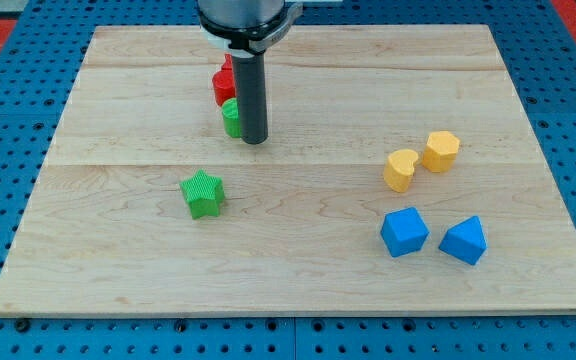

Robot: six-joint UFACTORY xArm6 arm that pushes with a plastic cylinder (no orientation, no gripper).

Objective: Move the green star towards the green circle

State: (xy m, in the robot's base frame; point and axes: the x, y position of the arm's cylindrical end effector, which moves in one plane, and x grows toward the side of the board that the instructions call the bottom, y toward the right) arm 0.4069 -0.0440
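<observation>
The green star (pixel 203 193) lies on the wooden board (pixel 298 270), left of centre. The green circle (pixel 231 117) stands above it, toward the view's top, partly hidden behind the dark rod. My tip (pixel 254 139) rests on the board just to the right of the green circle, touching or nearly touching it. The tip is above and to the right of the green star, about a block's width or more away from it.
A red block (pixel 223 84) sits right behind the green circle, partly hidden by the rod. At the right are a yellow heart (pixel 401 169), a yellow hexagon (pixel 441 150), a blue block (pixel 404 232) and a blue triangular block (pixel 464 240).
</observation>
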